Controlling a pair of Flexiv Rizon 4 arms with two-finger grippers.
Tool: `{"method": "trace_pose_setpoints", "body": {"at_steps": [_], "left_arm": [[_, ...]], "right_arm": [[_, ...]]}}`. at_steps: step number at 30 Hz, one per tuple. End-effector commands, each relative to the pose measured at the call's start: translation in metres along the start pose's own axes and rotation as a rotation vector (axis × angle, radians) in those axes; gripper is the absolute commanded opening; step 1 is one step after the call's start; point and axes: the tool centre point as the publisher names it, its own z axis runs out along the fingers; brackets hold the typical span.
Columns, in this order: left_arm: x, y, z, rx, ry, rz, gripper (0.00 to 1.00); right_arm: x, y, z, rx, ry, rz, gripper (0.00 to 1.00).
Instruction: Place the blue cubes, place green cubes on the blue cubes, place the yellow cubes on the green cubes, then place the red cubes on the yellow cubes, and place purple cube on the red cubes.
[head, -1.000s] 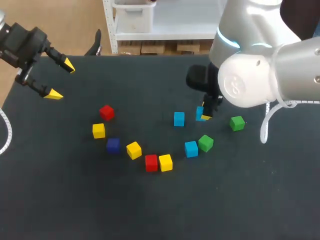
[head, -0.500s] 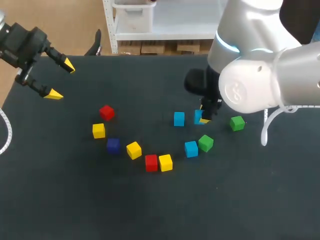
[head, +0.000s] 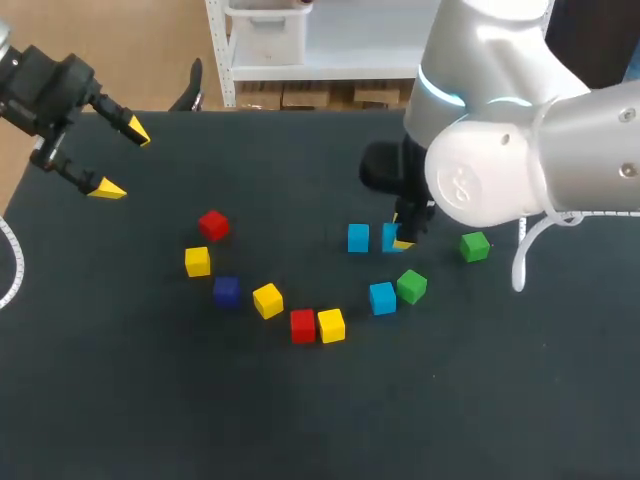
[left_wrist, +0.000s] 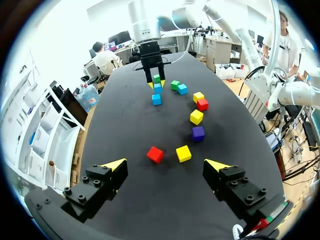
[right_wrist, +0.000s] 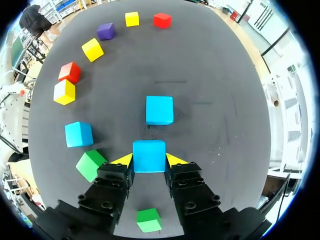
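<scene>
No words, numbers or labels could be read on the cubes (right_wrist: 159, 110) or the bench (head: 300, 420); the right arm (head: 480, 170) bore only a wordless round emblem.

A: The table (head: 300, 420)?
B: Matt black, finely grained; like a mat or cloth.
A: The blue cube (right_wrist: 149, 152)?
B: Smooth, even colour, faint sheen; wood or plastic, I cannot tell.
A: The right arm (head: 500, 170)?
B: Glossy pale shell; the right gripper (right_wrist: 149, 160) is matt black, plastic or metal.
</scene>
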Motion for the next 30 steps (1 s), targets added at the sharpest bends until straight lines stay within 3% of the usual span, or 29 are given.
{"method": "trace_pose_setpoints", "body": {"at_steps": [1, 30], "left_arm": [[0.0006, -0.0008, 0.0, -0.002, -0.001, 0.003, 1.0], [0.0006, -0.0008, 0.0, -0.002, -0.001, 0.003, 1.0]], "right_arm": [[-0.0042, -0.0023, 0.0028, -0.009, 0.002, -0.004, 0.0], [0.0002, -0.0112, 0.0121, -0.012, 0.017, -0.004, 0.0]]}}
